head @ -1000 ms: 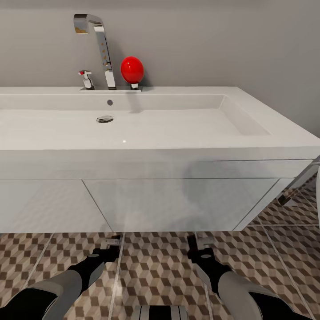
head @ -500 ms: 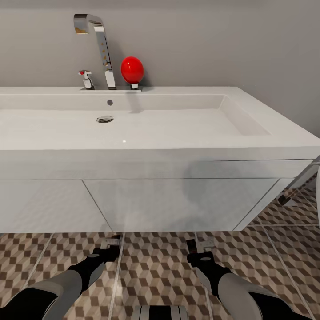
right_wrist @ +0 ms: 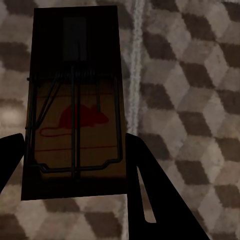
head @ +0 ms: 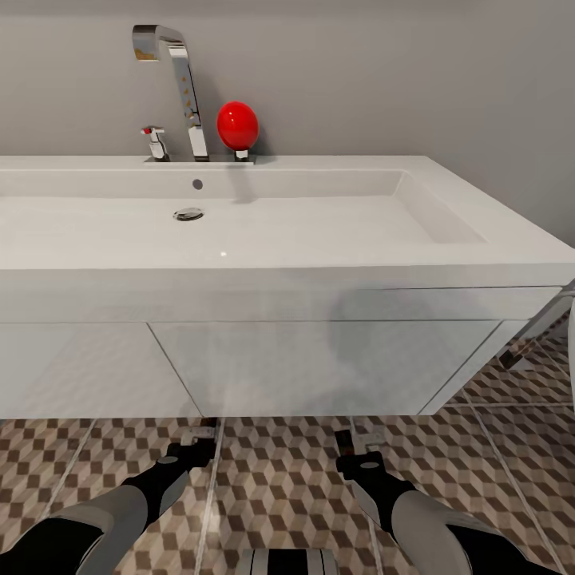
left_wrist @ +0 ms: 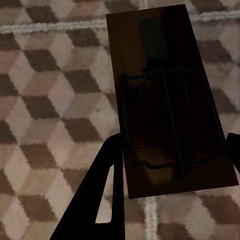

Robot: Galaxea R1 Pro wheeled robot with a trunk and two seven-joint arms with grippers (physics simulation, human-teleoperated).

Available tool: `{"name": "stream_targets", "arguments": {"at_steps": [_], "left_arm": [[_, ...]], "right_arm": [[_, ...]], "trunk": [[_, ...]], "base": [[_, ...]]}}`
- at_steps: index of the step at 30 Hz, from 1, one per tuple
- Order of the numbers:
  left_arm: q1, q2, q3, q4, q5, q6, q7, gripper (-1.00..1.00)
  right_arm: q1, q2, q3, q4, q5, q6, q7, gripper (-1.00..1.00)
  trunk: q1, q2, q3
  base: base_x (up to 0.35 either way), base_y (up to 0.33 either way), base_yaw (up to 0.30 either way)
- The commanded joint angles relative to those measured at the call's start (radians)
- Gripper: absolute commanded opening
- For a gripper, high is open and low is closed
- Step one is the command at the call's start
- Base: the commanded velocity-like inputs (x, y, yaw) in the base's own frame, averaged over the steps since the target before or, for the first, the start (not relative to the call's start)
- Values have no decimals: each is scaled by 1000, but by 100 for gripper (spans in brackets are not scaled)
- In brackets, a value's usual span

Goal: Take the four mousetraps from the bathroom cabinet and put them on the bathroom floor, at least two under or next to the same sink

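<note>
left gripper (head: 194, 437) opened; mousetrap (left_wrist: 170, 105) between its fingers.

The bathroom sink (head: 319, 231) looked smooth, glossy white, its tap (head: 180, 88) mirror-bright chrome metal. The bathroom floor (head: 287, 487) showed matt tiles printed with cubes, with pale grout. Each mousetrap (left_wrist: 167, 100) (right_wrist: 75, 105) appeared a flat wooden board carrying thin dark wire
</note>
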Motion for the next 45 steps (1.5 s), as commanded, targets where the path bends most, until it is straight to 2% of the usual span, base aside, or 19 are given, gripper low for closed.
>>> {"name": "stream_targets", "arguments": {"at_steps": [1, 45], "left_arm": [[0, 0, -9, 1, 9, -3, 3, -100], [0, 0, -9, 1, 8, 1, 3, -100]], "right_arm": [[0, 0, -8, 0, 8, 0, -5, -100], [0, 0, -8, 0, 14, -2, -5, -100]], "trunk": [[0, 0, -1], [0, 0, -1]], "base": [[0, 0, 0], [39, 0, 0]]}}
